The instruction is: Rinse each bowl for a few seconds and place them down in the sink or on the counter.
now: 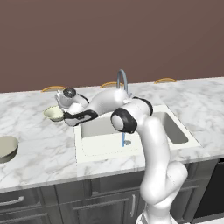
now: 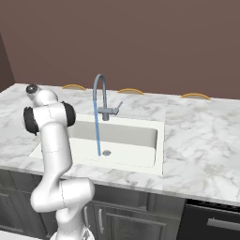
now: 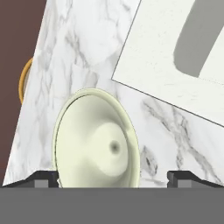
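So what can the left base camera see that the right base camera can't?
Left base view: the cream bowl sitting on the counter left of the sink, the open gripper right beside it, and a grey-beige bowl at the picture's left edge.

Right base view: the faucet handle and a long stretch of counter to the right of the sink.

Both: the white sink, the gooseneck faucet with water running, the marble counter and the robot's arm.

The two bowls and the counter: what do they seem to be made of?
The cream bowl looks like glazed ceramic: smooth, pale and softly shaded. The grey-beige bowl has a dull sheen, perhaps metal, though that is uncertain. The counter looks like polished white marble with grey veins.
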